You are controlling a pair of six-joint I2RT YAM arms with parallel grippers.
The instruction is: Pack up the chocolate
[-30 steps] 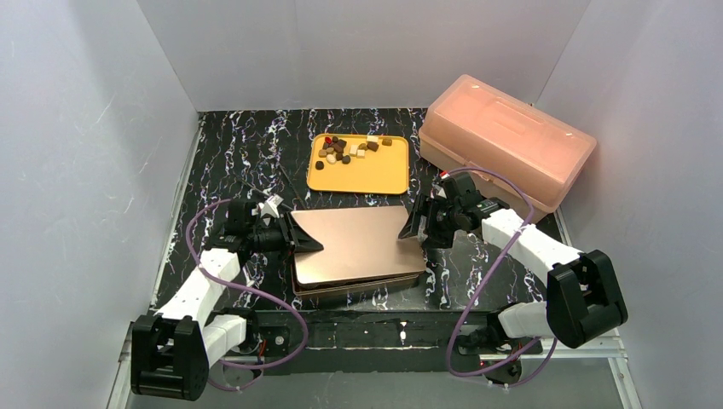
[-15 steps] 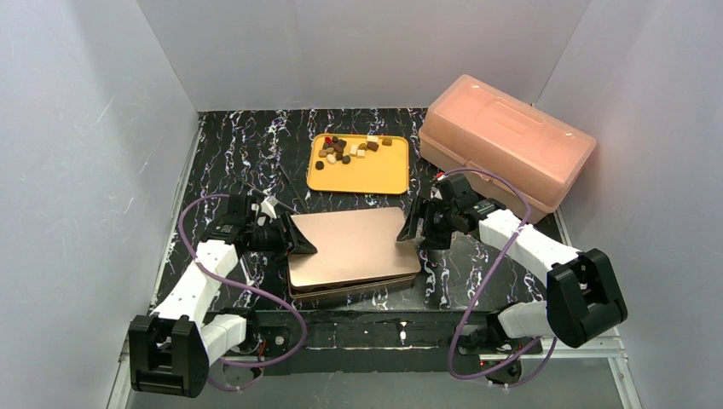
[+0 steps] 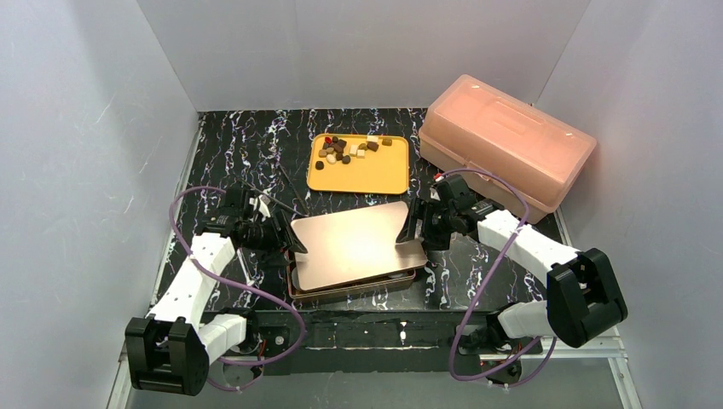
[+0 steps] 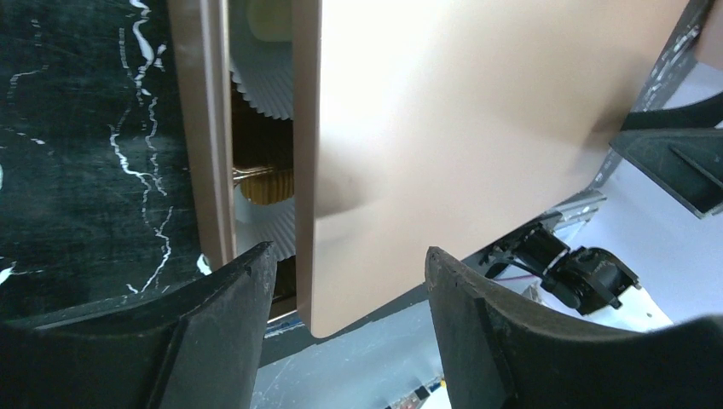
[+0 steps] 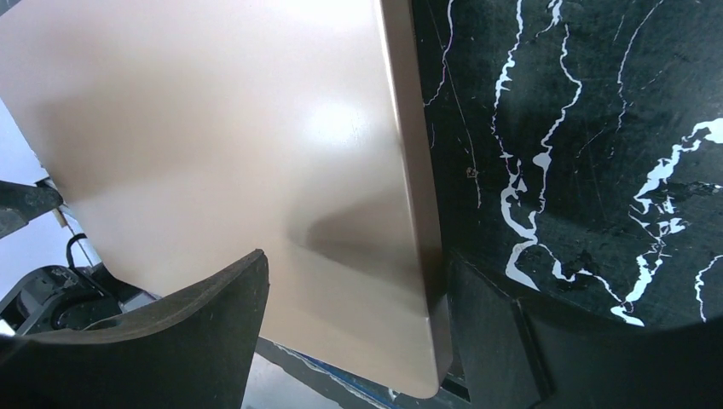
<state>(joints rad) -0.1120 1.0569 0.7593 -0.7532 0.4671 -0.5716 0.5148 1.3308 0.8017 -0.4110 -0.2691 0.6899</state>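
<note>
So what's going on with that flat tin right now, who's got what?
Both arms are at the rose-gold lid: the left gripper straddles its left edge and the right gripper its right edge, jaws apart on both. The lid sits askew over the tin, exposing pleated paper cups along the left side. The chocolate sits on the orange tray behind it.

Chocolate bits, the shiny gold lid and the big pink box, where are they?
Tiny brown and cream chocolate bits (image 3: 341,148): top view, middle of the pile.
Flat rose-gold metal lid (image 3: 358,245): top view, centre of its face.
Big pink plastic box (image 3: 503,141): top view, middle of its top.
</note>
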